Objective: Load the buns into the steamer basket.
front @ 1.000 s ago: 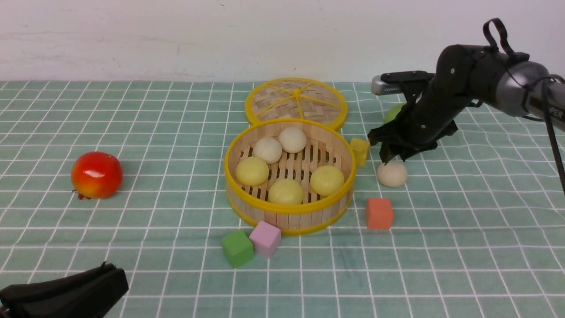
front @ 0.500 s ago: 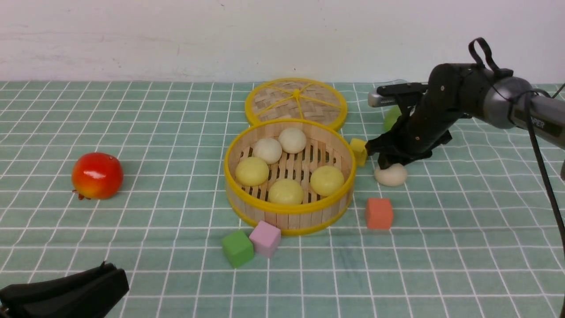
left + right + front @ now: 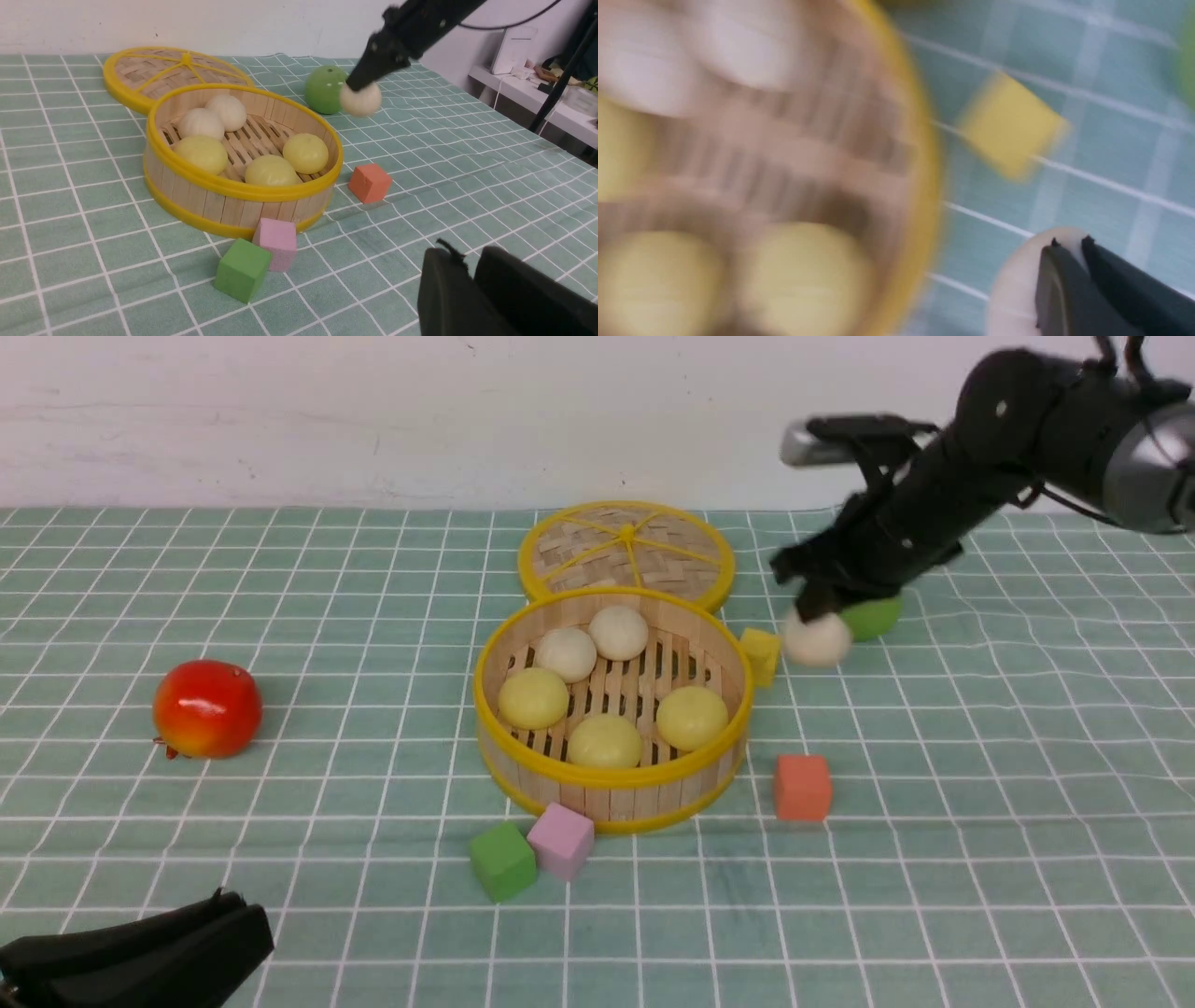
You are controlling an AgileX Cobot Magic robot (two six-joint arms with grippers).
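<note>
We see a table (image 3: 980,859) covered by a pale green cloth (image 3: 280,569) with a white grid, and a plain white wall (image 3: 373,420) across the top of the front view. At the far right of the left wrist view the cloth drops away and a white shelf (image 3: 523,88) with clutter shows, cut by a dark slanting pole (image 3: 560,74).

The steamer basket (image 3: 611,782) sits at the middle of the front view with five buns inside: two off-white buns (image 3: 591,642) at the back and three yellow buns (image 3: 607,723) nearer us. Its woven lid (image 3: 625,553) lies flat just behind it, touching the rim.

The right end effector (image 3: 815,607) hangs in the upper right, its jaws pinched together into the top of the sixth bun (image 3: 817,639), which is lifted clear of the cloth, right of the basket. The right wrist view is blurred. A green apple (image 3: 873,616) lies just behind that bun, and a yellow cube (image 3: 761,655) rests beside the basket's right rim.

An orange cube (image 3: 802,787) sits lower right of the basket; a green cube (image 3: 502,861) and a pink cube (image 3: 561,841) touch each other at its front. A red fruit (image 3: 205,707) lies well apart at left.

The left end effector (image 3: 472,275) rests at the lower left, empty, its jaws nearly together.
</note>
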